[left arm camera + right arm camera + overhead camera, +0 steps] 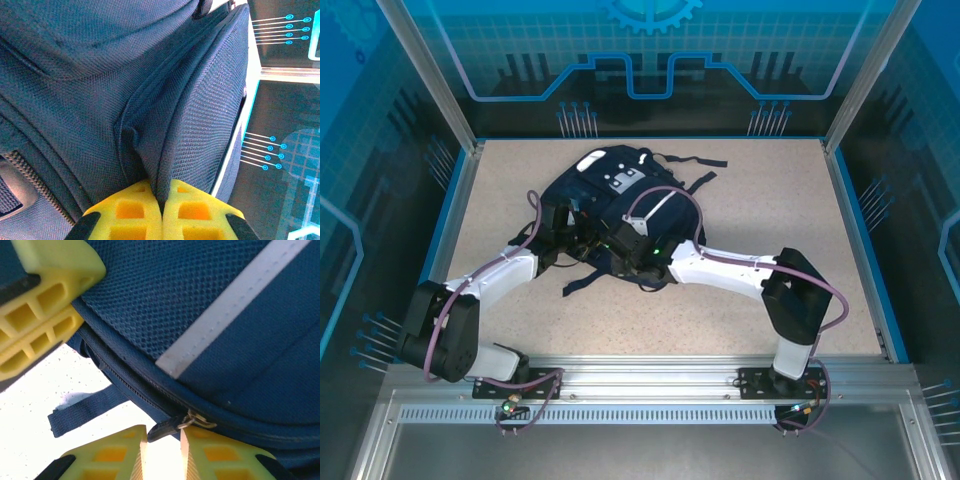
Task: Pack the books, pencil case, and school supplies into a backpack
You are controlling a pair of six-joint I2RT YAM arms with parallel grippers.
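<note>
At the middle of the speckled beige table (770, 300) you have the backpack (595, 195) lying flat, its white patches toward the far side and its dark straps (690, 160) trailing to the right. What it holds is hidden under the fabric.

Your left arm (500, 270) sweeps in from the near left corner, elbow low, and reaches the bag's left side. Your right arm (730, 268) bends from the near right and stretches left across to the bag's near edge.

The bag is coarse woven navy nylon with raised piped seams. Your left gripper (161, 200) has its yellow ribbed fingers pressed together on a pinched-up fold of that fabric.

Your right gripper (162, 432) has its yellow fingers apart by a narrow gap, with bright table showing through. A stitched white stripe (225, 315) runs diagonally over the mesh-like weave above it, and a flat webbing strap (85, 410) lies on the table beside it. The curved zipper (125, 385) ends at a small metal ring (197, 420), whose dark pull tab (167, 427) sits right at the fingertips; you cannot tell whether it touches them.
</note>
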